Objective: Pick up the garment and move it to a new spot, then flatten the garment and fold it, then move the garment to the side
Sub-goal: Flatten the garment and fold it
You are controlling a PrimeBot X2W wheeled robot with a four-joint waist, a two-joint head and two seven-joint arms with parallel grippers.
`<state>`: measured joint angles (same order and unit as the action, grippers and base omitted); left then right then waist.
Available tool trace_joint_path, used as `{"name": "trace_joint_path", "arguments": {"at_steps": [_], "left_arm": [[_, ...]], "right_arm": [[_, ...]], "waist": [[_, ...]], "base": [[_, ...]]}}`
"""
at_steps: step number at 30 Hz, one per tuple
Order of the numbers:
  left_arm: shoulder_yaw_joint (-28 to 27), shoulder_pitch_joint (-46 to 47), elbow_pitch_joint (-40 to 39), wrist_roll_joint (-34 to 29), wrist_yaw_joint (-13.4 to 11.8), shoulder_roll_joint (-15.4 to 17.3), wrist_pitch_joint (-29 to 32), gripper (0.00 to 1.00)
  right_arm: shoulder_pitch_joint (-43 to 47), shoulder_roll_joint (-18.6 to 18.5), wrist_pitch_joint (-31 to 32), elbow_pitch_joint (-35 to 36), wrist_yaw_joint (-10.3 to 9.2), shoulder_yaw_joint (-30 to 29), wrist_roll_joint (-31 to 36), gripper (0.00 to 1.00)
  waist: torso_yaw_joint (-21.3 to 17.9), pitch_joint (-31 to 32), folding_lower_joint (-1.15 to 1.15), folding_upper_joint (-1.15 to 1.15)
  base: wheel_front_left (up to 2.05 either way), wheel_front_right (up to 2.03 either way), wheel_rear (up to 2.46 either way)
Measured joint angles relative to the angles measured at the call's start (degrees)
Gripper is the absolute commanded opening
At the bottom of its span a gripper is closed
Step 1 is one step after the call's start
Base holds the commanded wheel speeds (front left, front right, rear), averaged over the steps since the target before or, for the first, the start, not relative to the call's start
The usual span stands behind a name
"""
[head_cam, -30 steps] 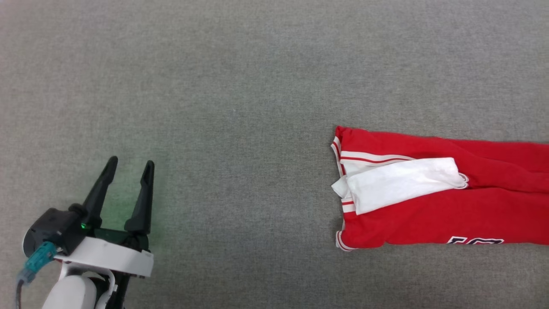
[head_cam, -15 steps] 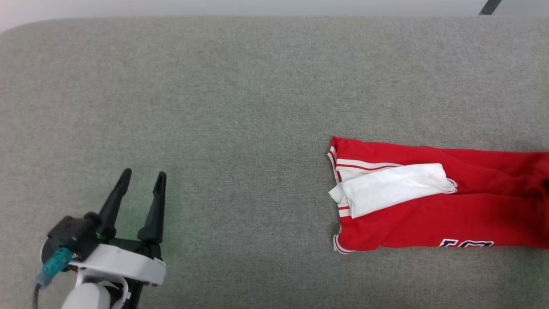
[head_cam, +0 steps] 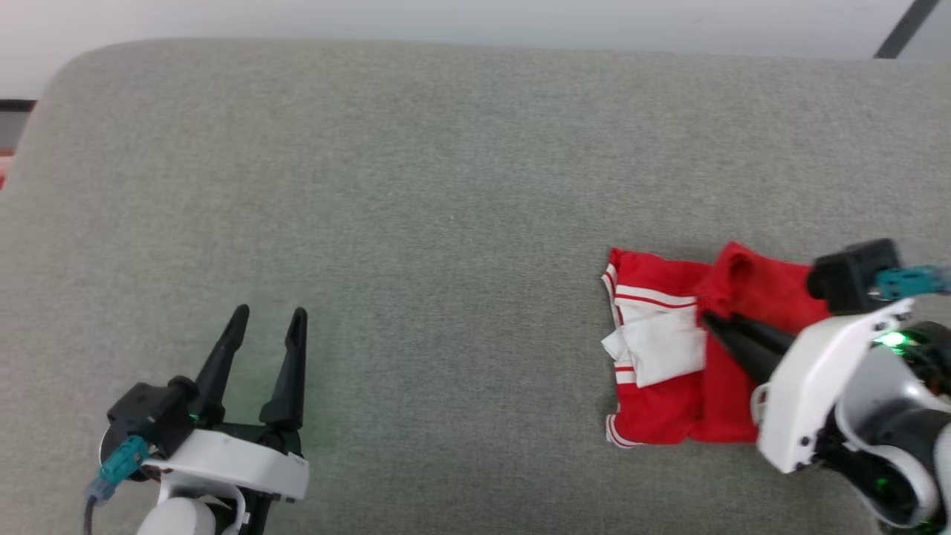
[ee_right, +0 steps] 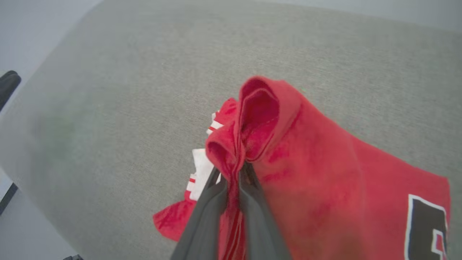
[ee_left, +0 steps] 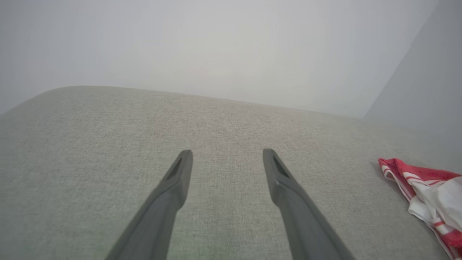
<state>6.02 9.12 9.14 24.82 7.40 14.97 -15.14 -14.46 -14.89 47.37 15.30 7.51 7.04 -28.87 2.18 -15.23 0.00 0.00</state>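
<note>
We've now got the right gripper (head_cam: 709,321) pinching a bunch of the red jersey (head_cam: 661,416), flat a sec ago, near the right edge of the grey surface (head_cam: 446,223). Fold's begun, letting go comes next. Left gripper (head_cam: 267,316) spread, idle.

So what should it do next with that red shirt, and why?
Probably bring the right hand down to the left and let go: it is shut on a bunched fold of the shirt, whose sleeve end lies on the grey surface. The left hand sits open, well apart.
</note>
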Motion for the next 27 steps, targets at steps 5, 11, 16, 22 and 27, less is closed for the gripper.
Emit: {"name": "trace_joint_path", "arguments": {"at_steps": [5, 11, 16, 22, 27], "left_arm": [[0.18, 0.12, 0.03, 0.16, 0.0, -0.6, 0.0, 1.0], [0.56, 0.92, 0.13, 0.67, 0.0, -1.02, 0.01, 1.0], [0.83, 1.64, 0.37, 1.02, 0.0, -1.26, 0.0, 1.0], [0.68, 2.04, 0.57, 1.37, 0.0, -1.25, 0.0, 1.0], [0.14, 0.86, 0.96, 1.33, 0.0, -1.14, 0.01, 1.0]], "right_arm": [[-2.24, 0.71, -1.77, -4.03, 0.0, 3.98, 0.36, 0.0], [-4.08, 1.27, -6.19, -13.21, 0.0, 6.45, 0.57, 0.0], [-5.8, 1.75, -10.99, -21.14, 0.0, 6.91, 0.02, 0.0], [-8.28, 2.79, -15.86, -26.61, 0.0, 8.82, -1.0, 0.0], [-8.6, 2.23, -18.4, -27.67, -0.04, 11.61, -2.77, 1.0]], "waist": [[1.63, 0.02, 0.0, 0.0], [3.26, -0.91, 0.0, 0.0], [4.47, -1.87, 0.0, 0.0], [4.97, -2.16, 0.0, 0.0], [4.22, -0.91, 0.0, 0.0]], "base": [[0.0, 0.0, 0.0], [0.0, 0.0, 0.0], [0.0, 0.0, 0.0], [0.0, 0.0, 0.0], [0.0, 0.0, 0.0]]}}
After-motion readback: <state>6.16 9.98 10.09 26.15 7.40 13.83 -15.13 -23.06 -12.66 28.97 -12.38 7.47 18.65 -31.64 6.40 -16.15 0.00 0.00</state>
